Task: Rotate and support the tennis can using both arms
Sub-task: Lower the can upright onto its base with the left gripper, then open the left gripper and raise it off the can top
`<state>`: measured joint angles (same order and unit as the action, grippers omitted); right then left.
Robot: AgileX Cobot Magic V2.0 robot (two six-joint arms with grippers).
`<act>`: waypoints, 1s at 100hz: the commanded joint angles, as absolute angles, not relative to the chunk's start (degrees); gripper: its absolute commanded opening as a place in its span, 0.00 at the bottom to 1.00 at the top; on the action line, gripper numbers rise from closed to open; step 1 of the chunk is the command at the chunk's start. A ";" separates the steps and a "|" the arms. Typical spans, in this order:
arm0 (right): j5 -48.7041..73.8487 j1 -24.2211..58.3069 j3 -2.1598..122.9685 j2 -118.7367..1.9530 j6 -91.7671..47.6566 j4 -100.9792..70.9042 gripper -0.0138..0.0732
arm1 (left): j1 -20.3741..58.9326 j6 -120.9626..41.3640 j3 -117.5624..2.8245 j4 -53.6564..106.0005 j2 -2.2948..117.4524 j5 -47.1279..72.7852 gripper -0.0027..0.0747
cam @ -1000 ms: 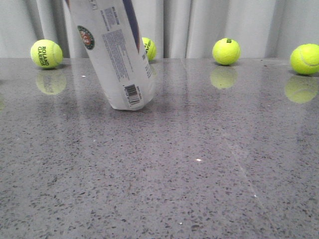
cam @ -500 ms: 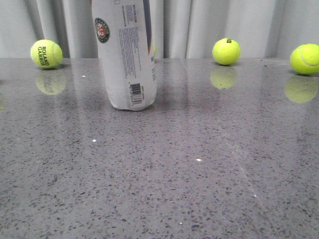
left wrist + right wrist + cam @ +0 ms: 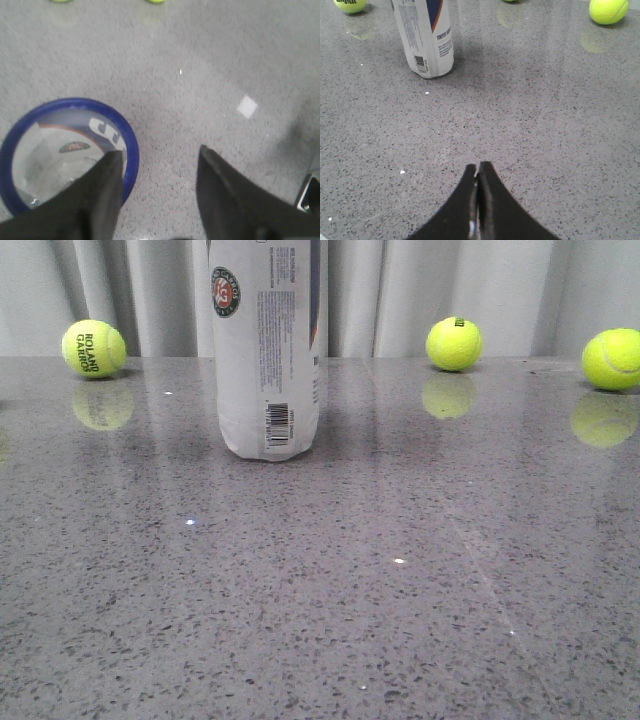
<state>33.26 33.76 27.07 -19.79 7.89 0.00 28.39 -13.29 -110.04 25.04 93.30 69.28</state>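
The tennis can (image 3: pixel 268 350) stands upright on its ridged base on the grey table, emblem and barcode facing the front camera. Its top runs out of the front view. The right wrist view shows its lower part (image 3: pixel 424 37) far ahead. The left wrist view looks down on its navy rim (image 3: pixel 131 150). My left gripper (image 3: pixel 159 152) is open above the table; one finger (image 3: pixel 102 190) overlaps the can's rim, the other is beside the can over bare table. My right gripper (image 3: pixel 479 167) is shut and empty, well short of the can. Neither gripper shows in the front view.
Yellow-green tennis balls lie along the back of the table: one at the left (image 3: pixel 93 348), one right of the can (image 3: pixel 454 343), one at the far right (image 3: pixel 612 359). A pale curtain hangs behind. A white square mark (image 3: pixel 247 106) lies on the table.
The can has swung from leaning left to standing upright, and its base has stayed in about the same spot. The ball behind it is now hidden.
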 commanded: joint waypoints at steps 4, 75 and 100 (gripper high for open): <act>29.18 33.45 28.50 -20.08 7.80 0.36 0.08 | 28.84 -13.13 -111.68 26.87 88.27 64.03 0.23; 29.18 33.45 28.50 -20.08 7.80 0.36 0.08 | 28.84 -14.88 -73.54 26.64 61.58 30.95 0.01; 29.18 33.45 28.50 -20.08 7.80 0.36 0.08 | 28.84 -14.88 -59.72 26.52 53.36 23.62 0.01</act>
<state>33.26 33.76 27.07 -19.79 7.99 0.00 28.39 -14.86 -62.07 24.93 56.44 29.75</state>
